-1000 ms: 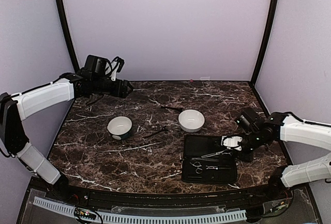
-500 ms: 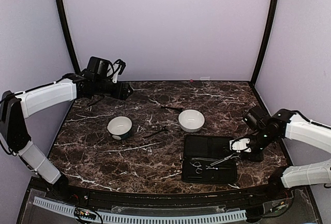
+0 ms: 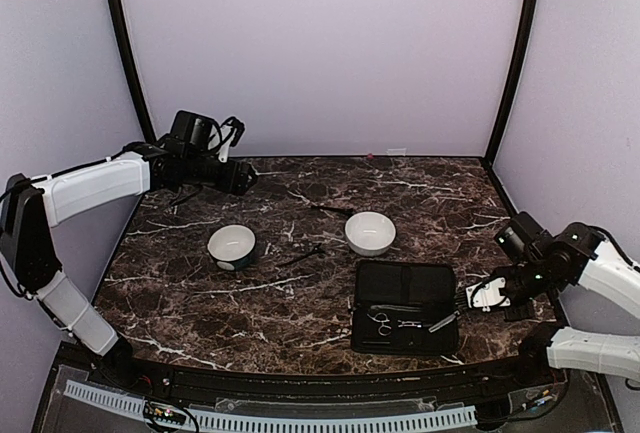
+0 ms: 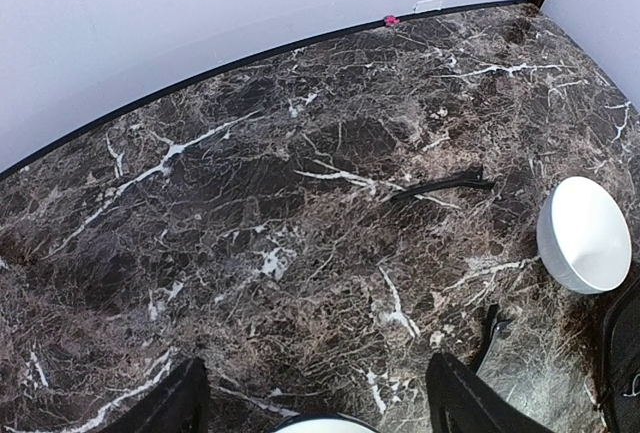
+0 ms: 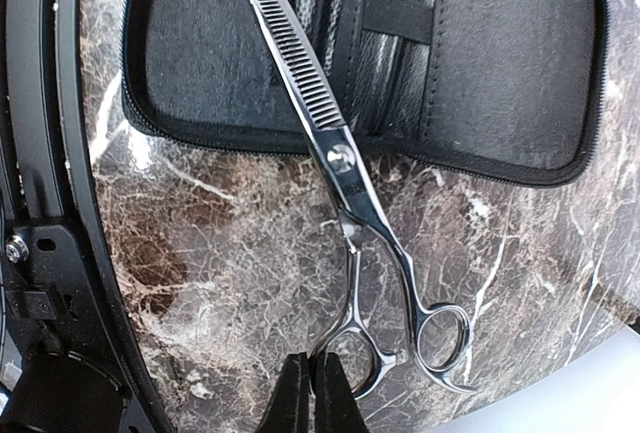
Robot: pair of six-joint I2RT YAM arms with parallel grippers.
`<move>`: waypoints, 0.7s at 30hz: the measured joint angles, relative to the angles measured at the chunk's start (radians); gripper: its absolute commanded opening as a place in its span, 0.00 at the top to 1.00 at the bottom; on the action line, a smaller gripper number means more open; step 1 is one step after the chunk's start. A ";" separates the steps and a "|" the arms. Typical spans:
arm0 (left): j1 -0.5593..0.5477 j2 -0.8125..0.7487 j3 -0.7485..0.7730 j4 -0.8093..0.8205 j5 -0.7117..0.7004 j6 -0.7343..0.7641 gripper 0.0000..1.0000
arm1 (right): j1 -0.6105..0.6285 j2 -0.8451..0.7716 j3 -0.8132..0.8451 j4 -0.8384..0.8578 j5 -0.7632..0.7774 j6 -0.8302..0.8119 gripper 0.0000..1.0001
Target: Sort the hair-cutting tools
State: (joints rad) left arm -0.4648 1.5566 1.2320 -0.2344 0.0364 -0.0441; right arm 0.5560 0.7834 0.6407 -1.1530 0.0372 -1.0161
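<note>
My right gripper (image 3: 468,300) (image 5: 310,385) is shut on a ring handle of silvery thinning scissors (image 5: 335,153), which hang with the toothed blade over the right part of the open black case (image 3: 400,281) (image 5: 200,53); they also show in the top view (image 3: 445,321). Small scissors (image 3: 381,322) and a thin metal piece lie in the case. A thin dark stick (image 3: 326,210) (image 4: 440,188) lies behind the right white bowl (image 3: 370,232) (image 4: 585,233). Another dark piece (image 3: 303,254) (image 4: 487,331) lies between the bowls. My left gripper (image 3: 240,175) (image 4: 315,385) is open and empty, high over the back left.
The left white bowl (image 3: 232,245) stands at centre left; its rim (image 4: 325,425) shows between my left fingers. The dark marble table (image 3: 200,293) ends in a black front rail (image 5: 45,153) close to my right gripper. Walls close in the back and sides.
My right gripper has moved right and toward the front, drawing the thinning scissors across the case to its right edge. My left arm has barely moved.
</note>
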 measured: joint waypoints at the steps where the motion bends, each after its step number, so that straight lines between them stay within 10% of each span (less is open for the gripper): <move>1: 0.000 0.001 0.002 -0.001 0.000 0.000 0.24 | 0.000 0.006 0.000 0.000 0.003 0.000 1.00; 21: 0.000 0.003 0.010 -0.001 0.008 0.000 0.24 | 0.066 0.136 0.001 0.063 0.001 0.005 1.00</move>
State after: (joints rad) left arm -0.4648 1.5597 1.2423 -0.2352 0.0448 -0.0437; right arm 0.6220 0.9195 0.6418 -1.0904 0.0383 -1.0111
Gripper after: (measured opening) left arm 0.763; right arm 0.007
